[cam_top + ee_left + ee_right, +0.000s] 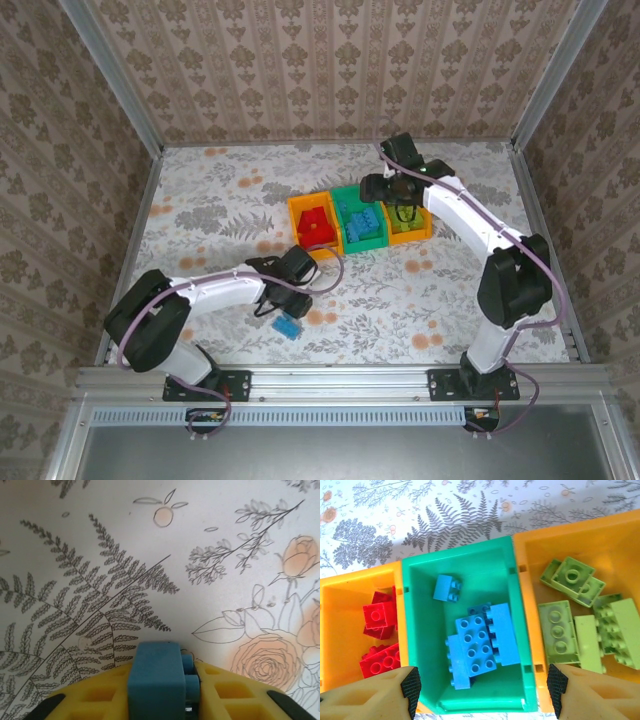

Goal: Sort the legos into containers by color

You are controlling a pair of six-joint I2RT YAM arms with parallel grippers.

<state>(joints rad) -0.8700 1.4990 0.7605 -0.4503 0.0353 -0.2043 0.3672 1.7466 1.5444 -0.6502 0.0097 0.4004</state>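
Observation:
Between my left gripper's [165, 700] yellow fingers [90, 695] sits a blue lego [157, 680], and the jaws are closing on it just above the floral tabletop. From above, this gripper [272, 303] is low over the table near the front, with a blue lego [288, 326] just beside it. My right gripper [484, 684] hangs open over the green container [517, 605], which holds blue legos [475, 645]. The left orange container [340, 630] holds red legos [379, 615]. The right orange container [600, 535] holds lime green legos [559, 632].
The three containers [360, 196] stand in a row at the table's centre back. Metal frame rails [150, 210] and patterned walls ring the floral table [220, 200]. Open tabletop lies left of and in front of the containers.

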